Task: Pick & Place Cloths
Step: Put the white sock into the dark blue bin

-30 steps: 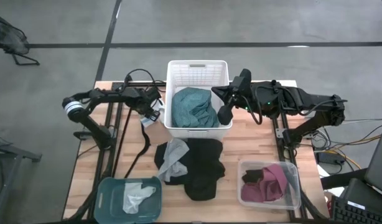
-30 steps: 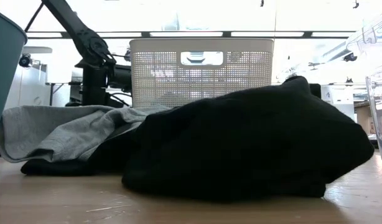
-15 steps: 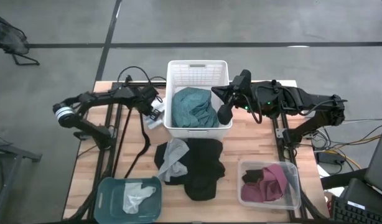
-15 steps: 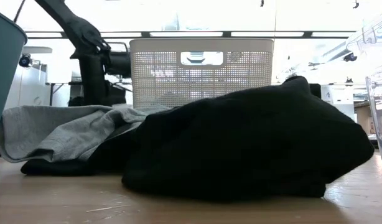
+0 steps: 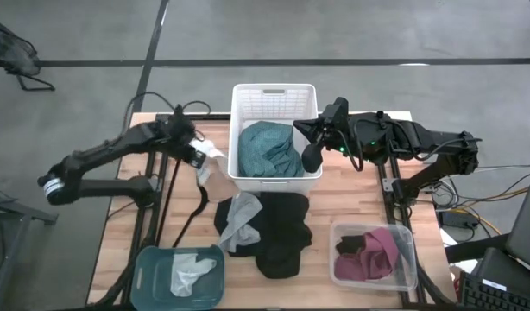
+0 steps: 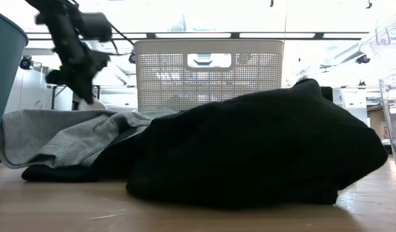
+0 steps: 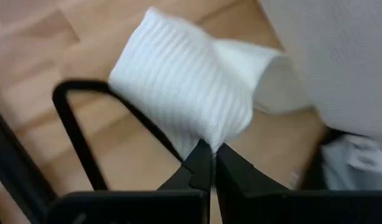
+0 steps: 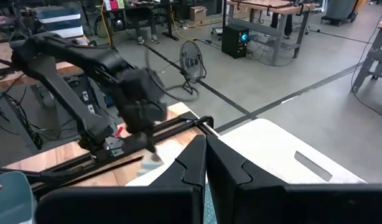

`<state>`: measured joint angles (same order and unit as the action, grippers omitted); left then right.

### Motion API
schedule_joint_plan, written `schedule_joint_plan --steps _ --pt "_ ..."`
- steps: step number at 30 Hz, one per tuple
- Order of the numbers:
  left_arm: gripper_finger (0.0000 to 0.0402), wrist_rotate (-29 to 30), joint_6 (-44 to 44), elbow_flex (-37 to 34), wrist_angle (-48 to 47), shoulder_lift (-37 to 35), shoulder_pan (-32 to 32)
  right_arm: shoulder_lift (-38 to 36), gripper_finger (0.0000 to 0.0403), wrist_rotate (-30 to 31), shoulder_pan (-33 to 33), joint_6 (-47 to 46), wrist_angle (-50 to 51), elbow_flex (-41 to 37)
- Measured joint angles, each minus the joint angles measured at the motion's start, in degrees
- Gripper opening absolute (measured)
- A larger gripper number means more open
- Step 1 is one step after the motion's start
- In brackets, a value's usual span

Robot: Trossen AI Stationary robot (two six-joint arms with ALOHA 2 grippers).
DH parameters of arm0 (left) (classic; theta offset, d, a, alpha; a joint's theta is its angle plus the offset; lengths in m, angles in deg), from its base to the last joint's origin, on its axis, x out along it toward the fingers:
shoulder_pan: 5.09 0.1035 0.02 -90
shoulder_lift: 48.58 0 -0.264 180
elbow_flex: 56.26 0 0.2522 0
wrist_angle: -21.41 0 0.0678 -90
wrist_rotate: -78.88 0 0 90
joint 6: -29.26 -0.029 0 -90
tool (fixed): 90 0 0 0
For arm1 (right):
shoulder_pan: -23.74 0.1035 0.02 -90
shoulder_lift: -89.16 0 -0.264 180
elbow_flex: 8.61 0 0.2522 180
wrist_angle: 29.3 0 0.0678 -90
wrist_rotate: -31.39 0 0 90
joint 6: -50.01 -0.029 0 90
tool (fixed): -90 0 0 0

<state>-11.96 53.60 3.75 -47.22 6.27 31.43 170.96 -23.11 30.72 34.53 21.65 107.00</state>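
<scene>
While clamped tight on a small white cloth (image 7: 191, 93), left end effector (image 5: 198, 159) hangs just beside the white basket's (image 5: 274, 95) left wall, above the bench (image 5: 351, 203). Right end effector (image 5: 310, 159) sits with fingers pressed together and nothing between them, at the basket's right wall. Teal-green cloth (image 5: 267, 149) lies bunched inside the basket. Light grey cloth (image 5: 241, 216) draped over a black cloth (image 5: 282, 229) near the bench's middle, in front of the basket. Maroon cloth (image 5: 381, 250) and another dark piece in the clear tray (image 5: 403, 276) at front right; a pale cloth (image 5: 192, 272) in the teal tray (image 5: 153, 272) at front left.
</scene>
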Motion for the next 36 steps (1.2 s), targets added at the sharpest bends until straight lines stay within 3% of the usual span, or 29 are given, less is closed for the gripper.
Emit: schedule_joint_plan --steps 8,15,21,24,32,36 --pt "0.0006 -13.98 5.45 4.50 -5.43 -13.48 -2.28 0.00 0.0008 0.29 -0.28 0.32 -0.09 0.00" --pt "0.0005 -27.65 13.59 10.60 -6.33 -20.20 -2.63 0.00 0.0008 0.53 -1.04 2.70 -0.26 0.00" --pt "0.0005 -46.28 23.67 15.26 -6.40 -23.10 -2.67 0.00 0.0008 0.59 -1.94 4.68 -0.24 0.00" --pt "0.0005 -52.71 29.76 17.90 -7.99 -24.19 -2.70 0.00 0.0008 0.59 -2.36 5.22 -0.24 0.00" --pt "0.0005 -60.04 39.93 24.12 -8.36 -24.48 -2.70 0.00 0.0008 0.55 -2.40 5.14 -0.24 -0.08" --pt "0.0005 -59.18 41.34 26.30 -8.18 -23.29 -2.67 0.00 0.0008 0.52 -2.40 5.01 -0.13 -0.39"
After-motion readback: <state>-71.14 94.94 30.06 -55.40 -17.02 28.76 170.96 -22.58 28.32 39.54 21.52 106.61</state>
